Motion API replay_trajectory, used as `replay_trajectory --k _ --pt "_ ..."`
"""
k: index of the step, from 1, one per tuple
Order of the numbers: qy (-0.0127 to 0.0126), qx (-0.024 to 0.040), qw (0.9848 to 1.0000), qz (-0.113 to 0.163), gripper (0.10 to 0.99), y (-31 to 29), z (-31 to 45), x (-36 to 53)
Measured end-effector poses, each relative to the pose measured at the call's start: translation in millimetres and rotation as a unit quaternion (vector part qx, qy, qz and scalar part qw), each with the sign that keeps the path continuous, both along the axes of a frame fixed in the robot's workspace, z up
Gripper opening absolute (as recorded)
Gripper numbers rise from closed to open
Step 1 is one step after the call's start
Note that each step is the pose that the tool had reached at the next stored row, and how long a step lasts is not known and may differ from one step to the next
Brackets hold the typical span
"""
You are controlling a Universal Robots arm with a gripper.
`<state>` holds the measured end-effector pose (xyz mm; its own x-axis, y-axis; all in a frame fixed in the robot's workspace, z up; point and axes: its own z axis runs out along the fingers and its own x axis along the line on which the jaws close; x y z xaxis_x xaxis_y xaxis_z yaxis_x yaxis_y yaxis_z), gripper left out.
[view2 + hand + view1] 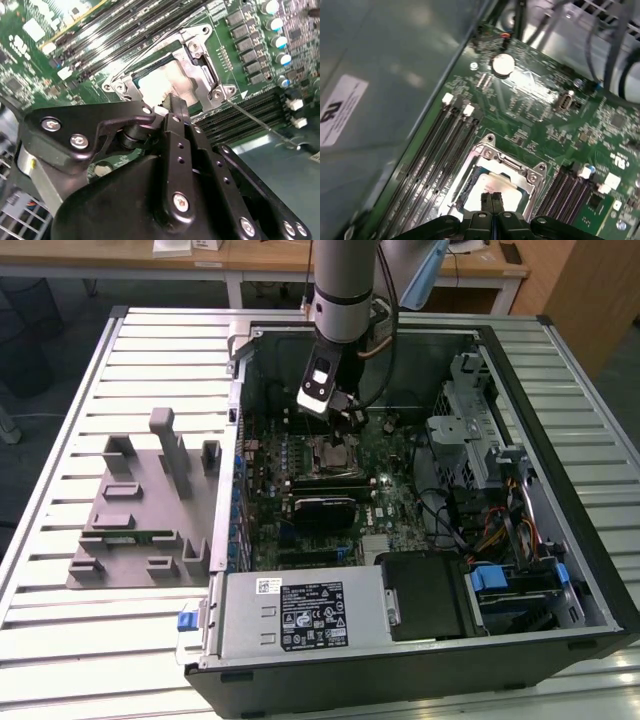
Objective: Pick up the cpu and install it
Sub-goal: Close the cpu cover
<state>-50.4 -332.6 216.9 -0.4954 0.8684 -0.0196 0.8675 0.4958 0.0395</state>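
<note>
The cpu [504, 186] is a pale silver square lying flat inside the metal socket frame [512, 162] on the green motherboard [400, 490]. In the second wrist view the cpu [160, 85] shows within the same frame [200, 55]. My gripper [492, 196] hangs just over the chip's near edge with its two black fingers pressed together and nothing between them. In the second wrist view the gripper [174, 102] points at the socket. The exterior view shows the gripper [345, 412] low inside the open computer case, above the socket [335, 452].
Memory slots [445, 145] run beside the socket, and a thin wire lever [260, 122] sticks out from it. A grey power supply [300, 610], drive cage [470, 420] and cables crowd the case. A grey parts fixture [140, 510] sits on the slatted table at the exterior view's left.
</note>
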Motion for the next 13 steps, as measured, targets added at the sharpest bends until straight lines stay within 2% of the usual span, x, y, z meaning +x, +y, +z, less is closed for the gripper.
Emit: replay_trajectory --k 3,7,10,13 --pt "0.0 0.0 0.9996 0.028 0.106 0.0 0.0 0.0" --pt "0.0 0.0 0.9979 0.064 0.106 0.0 -0.1 0.0" --pt "0.0 0.0 0.9958 0.091 0.106 0.0 -0.1 0.0" --pt "0.0 0.0 0.993 0.118 0.106 0.0 -0.2 0.0"
